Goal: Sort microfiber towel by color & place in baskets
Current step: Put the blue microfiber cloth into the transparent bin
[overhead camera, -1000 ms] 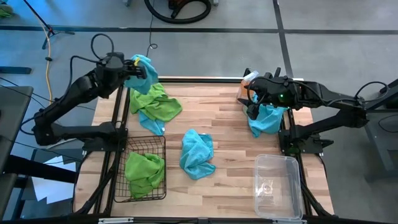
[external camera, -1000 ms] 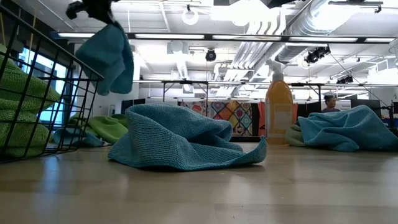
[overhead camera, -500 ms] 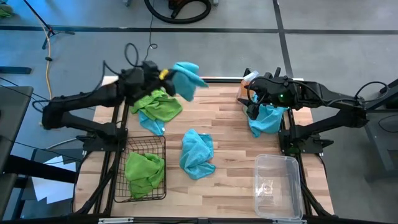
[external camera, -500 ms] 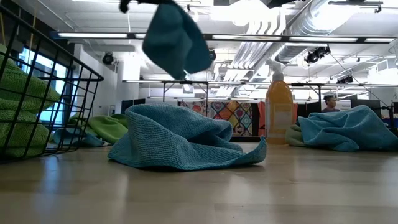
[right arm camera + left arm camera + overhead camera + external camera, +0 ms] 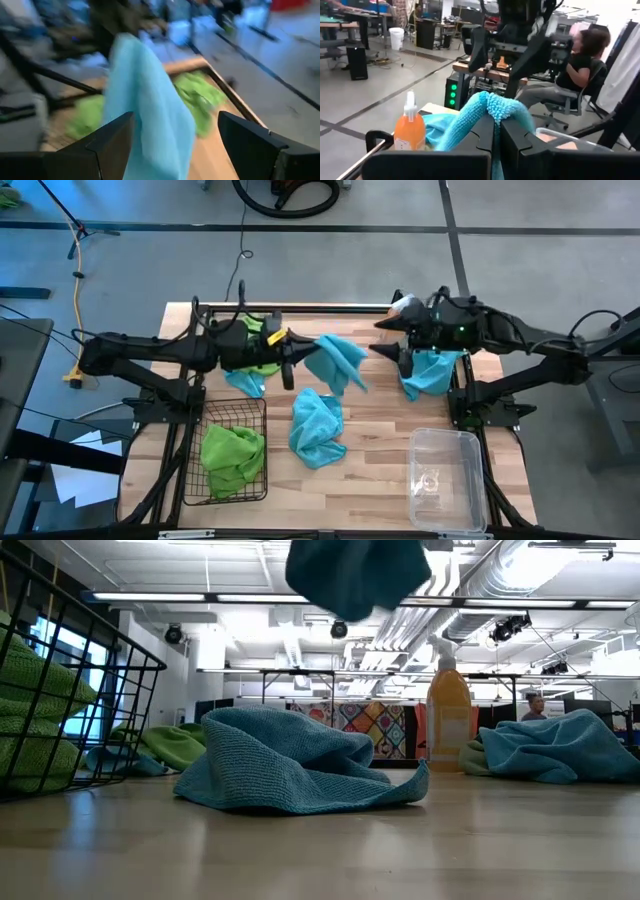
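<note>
My left gripper (image 5: 298,352) reaches over the middle of the table, shut on a turquoise towel (image 5: 337,361) that also shows high in the low view (image 5: 355,575). My right gripper (image 5: 378,338) is open and points toward the table's left at that towel (image 5: 145,110), with a gap between them in the high view. A second turquoise towel (image 5: 317,425) lies bunched mid-table. A third (image 5: 430,370) lies under the right arm. Green towels (image 5: 250,345) lie under the left arm. The black wire basket (image 5: 258,412) holds a green towel (image 5: 232,455). The clear plastic basket (image 5: 445,475) stands near right. My left gripper pinches a bunched fold of the turquoise towel (image 5: 495,106) between its two fingers (image 5: 512,140), coming level from the table's left. The towel is lifted clear of the table. It hangs beyond and below the fingertips, slack.
The orange spray bottle (image 5: 448,715) stands at the far right, beside the third turquoise towel; the left wrist view shows it too (image 5: 410,131). A small turquoise piece (image 5: 245,382) lies by the green pile. A person sits beyond the table (image 5: 580,60).
My left arm has swung from the table's far-left corner toward the right, carrying the turquoise towel in the air to the middle of the table. My right gripper has risen a little higher above the towel at the right and turned toward the table's left.
</note>
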Controlling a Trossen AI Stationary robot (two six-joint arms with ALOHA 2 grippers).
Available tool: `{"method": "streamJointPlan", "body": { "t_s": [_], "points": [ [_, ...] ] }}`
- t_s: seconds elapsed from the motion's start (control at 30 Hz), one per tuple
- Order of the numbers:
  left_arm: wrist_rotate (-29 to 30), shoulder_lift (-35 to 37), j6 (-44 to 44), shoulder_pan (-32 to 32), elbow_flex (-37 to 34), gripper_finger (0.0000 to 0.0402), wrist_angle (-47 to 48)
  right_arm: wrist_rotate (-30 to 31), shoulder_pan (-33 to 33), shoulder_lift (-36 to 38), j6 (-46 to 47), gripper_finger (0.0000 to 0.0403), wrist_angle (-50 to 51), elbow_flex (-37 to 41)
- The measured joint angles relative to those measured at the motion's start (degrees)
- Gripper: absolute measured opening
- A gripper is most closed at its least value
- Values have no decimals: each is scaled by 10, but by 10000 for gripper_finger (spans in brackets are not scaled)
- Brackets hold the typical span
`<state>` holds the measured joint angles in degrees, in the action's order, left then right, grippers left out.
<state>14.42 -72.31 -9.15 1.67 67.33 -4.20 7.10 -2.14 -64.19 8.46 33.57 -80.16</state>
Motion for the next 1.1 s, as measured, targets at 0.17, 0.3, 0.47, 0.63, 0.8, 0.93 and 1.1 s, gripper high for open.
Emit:
{"method": "streamJointPlan", "body": {
  "t_s": [0.17, 0.3, 0.47, 0.63, 0.8, 0.93, 1.1],
  "points": [
    [-3, 3, 4, 4, 0, 0, -4, -19, 30, -39, -57, 284, -97, 0],
    [-9, 2, 4, 4, 0, 0, -2, 8, 44, -78, -108, 284, -132, 0],
    [-10, 3, 3, 4, 0, 0, -2, 47, 39, -106, -109, 284, -133, 0],
    [-10, 3, 3, 4, 0, 0, -2, 33, 40, -111, -109, 284, -142, 0],
    [-10, 3, 3, 4, 0, 0, -2, 13, 39, -118, -98, 284, -165, 0],
    [-10, 2, 3, 4, 0, 0, -2, 6, 40, -139, -99, 284, -178, 0],
    [-10, 2, 4, 4, 0, 0, -3, 8, 39, -167, -101, 284, -209, 0]
  ]
}}
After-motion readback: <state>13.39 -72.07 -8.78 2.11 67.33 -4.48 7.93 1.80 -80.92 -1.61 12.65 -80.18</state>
